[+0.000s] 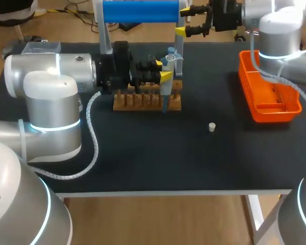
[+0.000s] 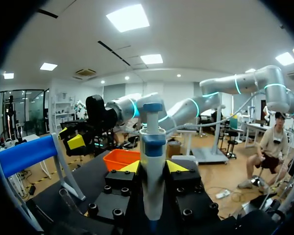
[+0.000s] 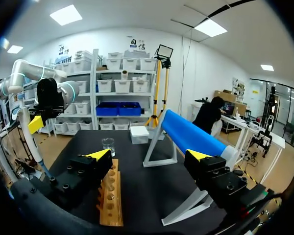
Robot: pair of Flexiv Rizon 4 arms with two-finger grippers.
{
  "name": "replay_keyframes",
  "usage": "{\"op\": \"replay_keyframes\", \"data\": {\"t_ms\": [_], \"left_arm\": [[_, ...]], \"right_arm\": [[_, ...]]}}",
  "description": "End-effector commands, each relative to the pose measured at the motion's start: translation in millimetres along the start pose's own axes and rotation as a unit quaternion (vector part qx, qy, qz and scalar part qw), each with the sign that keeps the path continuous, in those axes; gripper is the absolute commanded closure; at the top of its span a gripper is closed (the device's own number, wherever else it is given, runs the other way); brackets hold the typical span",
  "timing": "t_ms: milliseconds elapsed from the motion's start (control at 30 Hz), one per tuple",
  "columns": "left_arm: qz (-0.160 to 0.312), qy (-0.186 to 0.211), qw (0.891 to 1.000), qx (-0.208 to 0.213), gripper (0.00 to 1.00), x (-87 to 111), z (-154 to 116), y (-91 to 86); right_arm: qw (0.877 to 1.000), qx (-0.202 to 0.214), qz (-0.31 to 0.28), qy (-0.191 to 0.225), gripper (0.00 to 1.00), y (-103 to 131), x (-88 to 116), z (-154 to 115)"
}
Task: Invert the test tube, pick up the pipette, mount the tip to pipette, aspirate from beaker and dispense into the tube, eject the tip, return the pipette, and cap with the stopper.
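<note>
A blue-and-white pipette [image 1: 166,89] is held upright by the left gripper [image 1: 162,71] in the upper middle of the frame, its lower end hanging in the air. A small white stopper [image 1: 211,127] is seen alone, right of centre. A clear beaker [image 3: 108,146] is stood beyond the rack's end.

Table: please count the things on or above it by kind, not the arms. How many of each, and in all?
Pipette: 1
Wooden rack: 1
Orange tray: 1
White stopper: 1
Blue-barred stand: 1
Glass beaker: 1
White box: 1
Total: 7
No test tube clearly seen.
</note>
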State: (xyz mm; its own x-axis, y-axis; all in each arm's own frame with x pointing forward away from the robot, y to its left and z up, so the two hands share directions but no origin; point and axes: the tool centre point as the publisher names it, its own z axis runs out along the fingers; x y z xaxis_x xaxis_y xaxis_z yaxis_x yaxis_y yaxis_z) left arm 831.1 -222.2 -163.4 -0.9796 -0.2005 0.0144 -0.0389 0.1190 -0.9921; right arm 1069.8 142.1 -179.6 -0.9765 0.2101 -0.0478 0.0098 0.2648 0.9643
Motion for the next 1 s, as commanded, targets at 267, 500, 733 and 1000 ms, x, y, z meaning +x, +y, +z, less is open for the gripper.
{"op": "replay_keyframes", "data": {"t_ms": [267, 500, 733, 1000], "left_arm": [[0.000, 0.000, 1.000, 0.000, 1.00, -0.4, 1, -0.1], [0.000, 0.000, 1.000, 0.000, 1.00, -0.4, 1, -0.1], [-0.011, -0.025, 1.000, -0.013, 1.00, -10.6, -18, 6.4], [-0.025, -0.065, 0.997, -0.042, 1.00, -32.3, -65, 13.1]], "right_arm": [[1.000, 0.002, 0.000, 0.001, 0.00, 0, -1, -1], [1.000, 0.002, 0.000, 0.001, 0.00, 0, -1, -1], [1.000, 0.002, 0.000, 0.001, 0.00, 0, -1, -1], [1.000, 0.002, 0.000, 0.001, 0.00, 0, -1, -1]]}}
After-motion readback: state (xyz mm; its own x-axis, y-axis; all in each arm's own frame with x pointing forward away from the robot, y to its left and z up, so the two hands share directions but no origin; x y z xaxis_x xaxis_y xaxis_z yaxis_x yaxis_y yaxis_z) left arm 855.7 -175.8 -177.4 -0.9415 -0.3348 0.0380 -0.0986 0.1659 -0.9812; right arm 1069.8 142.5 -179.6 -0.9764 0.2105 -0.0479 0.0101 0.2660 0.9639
